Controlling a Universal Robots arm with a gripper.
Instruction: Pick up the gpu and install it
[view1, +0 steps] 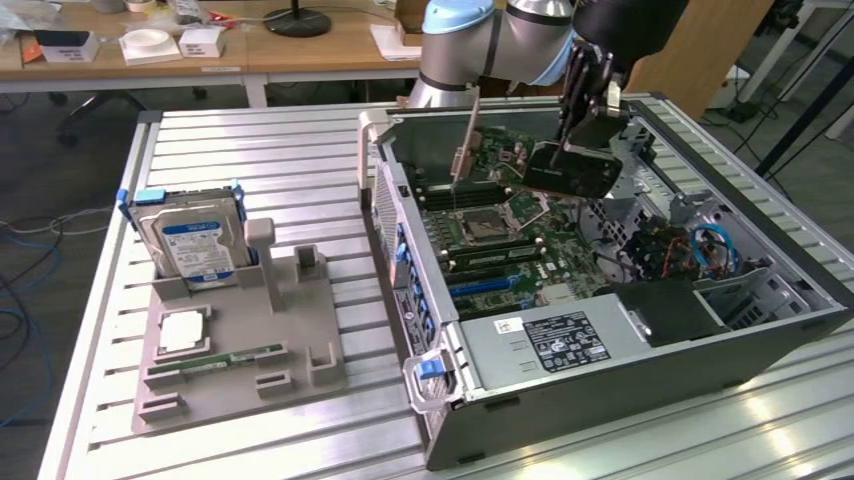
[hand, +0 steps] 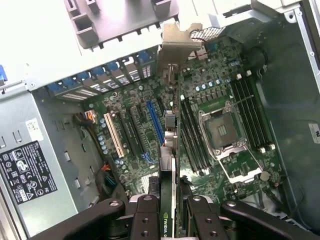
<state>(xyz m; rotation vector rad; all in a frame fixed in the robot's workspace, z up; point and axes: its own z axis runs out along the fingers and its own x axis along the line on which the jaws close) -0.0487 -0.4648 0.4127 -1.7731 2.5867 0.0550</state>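
The gpu (view1: 571, 170) hangs on edge above the open computer case (view1: 747, 330), its dark side facing the exterior view's camera and its silver bracket (view1: 465, 150) pointing toward the case's rear wall. My gripper (view1: 587, 105) is shut on the card's upper edge. In the wrist view the gpu (hand: 169, 130) runs edge-on between my fingers (hand: 145, 217), with its bracket (hand: 177, 42) near the rear slot openings. It hovers over the motherboard (hand: 210, 115), roughly in line with the blue slot (hand: 155, 122). The card does not touch the board.
A grey holder (view1: 240, 350) on the slatted table at the exterior view's left carries a hard drive (view1: 194, 240), a processor chip (view1: 180, 333) and a RAM stick (view1: 214, 360). Inside the case sit the power supply (view1: 547, 345), the CPU socket (hand: 225, 135) and cables (view1: 707, 250).
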